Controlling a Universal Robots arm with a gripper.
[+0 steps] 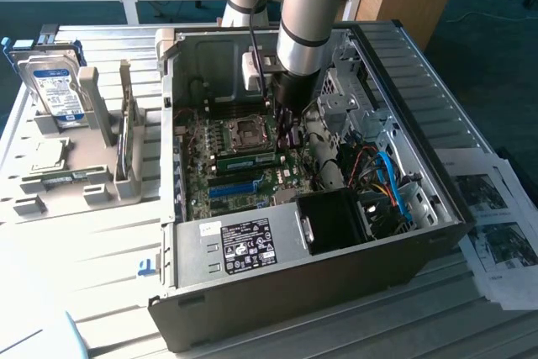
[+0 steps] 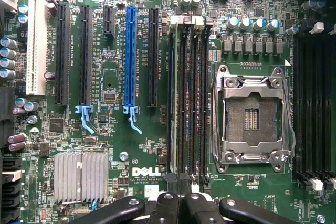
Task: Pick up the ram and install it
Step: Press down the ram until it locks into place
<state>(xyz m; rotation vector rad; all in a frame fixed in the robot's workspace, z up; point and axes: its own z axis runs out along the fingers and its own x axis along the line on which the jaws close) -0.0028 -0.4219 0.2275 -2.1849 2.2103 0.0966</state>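
Observation:
The ram (image 1: 248, 158), a long thin green stick, stands edge-up in a motherboard slot inside the open computer case (image 1: 277, 262), just in front of the CPU socket (image 1: 250, 130). In the wrist view it is a thin edge (image 2: 175, 98) in the memory slot farthest from the socket (image 2: 252, 116). My gripper (image 1: 288, 134) reaches down into the case at the ram's end toward the exterior view's right. Its black fingers (image 2: 164, 205) are together, tips (image 2: 177, 182) over that end of the slot, with nothing visibly clamped between them.
A grey fixture (image 1: 101, 124) at the exterior view's left holds a silver hard drive (image 1: 55, 90) and a small green board (image 1: 60, 179). A black fan box (image 1: 336, 220), cables (image 1: 387, 178) and a drive cage (image 1: 345, 94) crowd the case. Printed papers (image 1: 496, 216) lie outside it.

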